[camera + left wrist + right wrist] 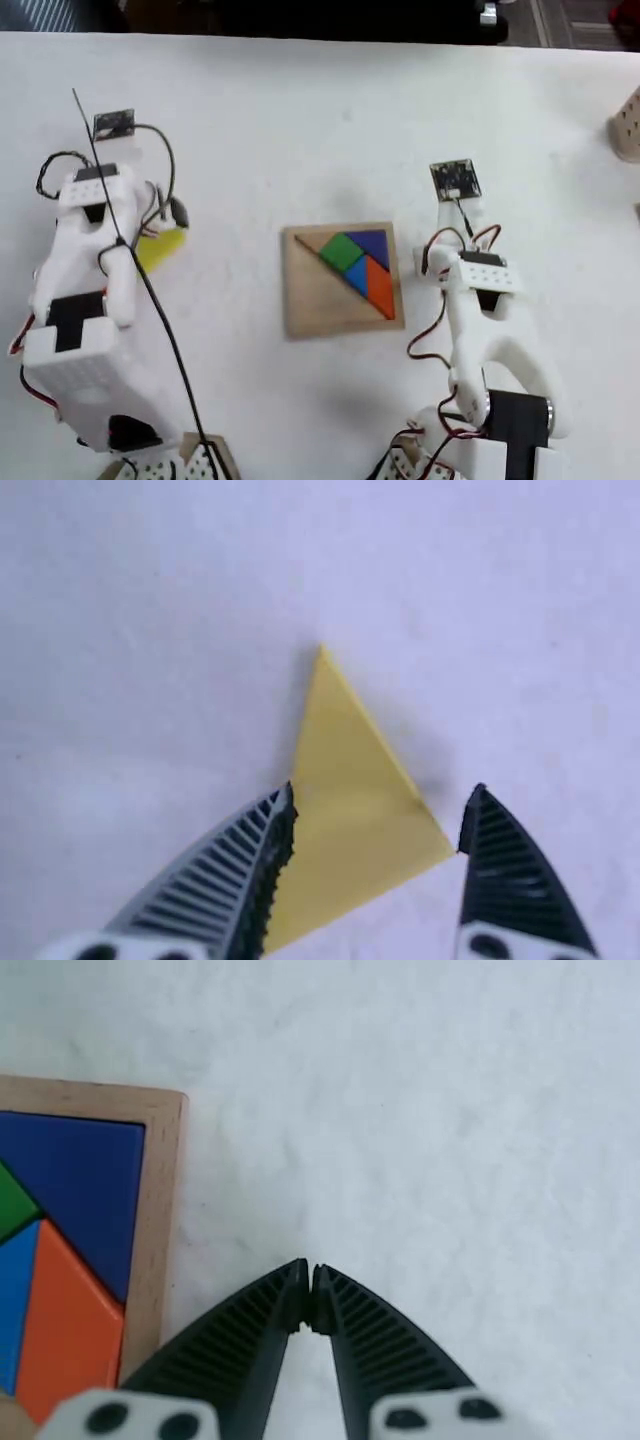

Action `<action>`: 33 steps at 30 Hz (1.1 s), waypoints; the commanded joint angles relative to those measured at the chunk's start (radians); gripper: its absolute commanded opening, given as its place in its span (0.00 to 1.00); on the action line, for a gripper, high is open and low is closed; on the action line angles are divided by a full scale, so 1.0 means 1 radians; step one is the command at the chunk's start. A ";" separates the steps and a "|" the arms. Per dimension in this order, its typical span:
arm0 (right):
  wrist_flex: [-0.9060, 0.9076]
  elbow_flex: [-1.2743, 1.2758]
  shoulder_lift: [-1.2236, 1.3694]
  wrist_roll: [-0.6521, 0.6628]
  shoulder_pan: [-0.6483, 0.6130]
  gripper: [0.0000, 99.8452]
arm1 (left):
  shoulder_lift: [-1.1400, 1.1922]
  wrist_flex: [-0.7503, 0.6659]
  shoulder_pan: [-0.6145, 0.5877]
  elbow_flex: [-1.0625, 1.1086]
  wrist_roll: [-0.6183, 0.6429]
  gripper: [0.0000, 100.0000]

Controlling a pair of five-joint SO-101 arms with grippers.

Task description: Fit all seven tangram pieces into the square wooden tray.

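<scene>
A: On the white table (300, 130), the left end effector (380, 805) is held low, spread apart around the yellow triangle (340, 770).
B: The right end effector (310, 1282) is seen pressed together beside the part-filled tray (160, 1210).

White tabletop (300, 130). Lying directly on it: square wooden tray (310, 305) at centre, yellow triangle (160, 248) well apart, leftward.

The square tray (305, 305) is pale, bare-looking wood. The yellow triangle (350, 820) looks smooth and matt, on a white, faintly grainy matt table (150, 630). The left gripper (380, 800) has black plastic fingers (240, 880) with ribbed inner faces.
</scene>
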 commanded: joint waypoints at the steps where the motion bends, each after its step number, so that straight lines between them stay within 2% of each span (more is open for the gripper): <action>1: 0.004 -0.026 -0.012 0.012 -0.015 0.02 | -0.045 0.006 0.005 -0.028 -0.012 0.28; 5: 0.004 -0.026 -0.012 0.012 -0.015 0.02 | 0.001 0.052 0.038 -0.046 -0.100 0.28; 13: 0.005 -0.025 -0.012 0.012 -0.015 0.02 | 0.108 0.169 0.021 -0.183 -0.100 0.28; 33: 0.005 -0.025 -0.012 0.012 -0.015 0.02 | 0.134 0.166 0.015 -0.213 -0.129 0.28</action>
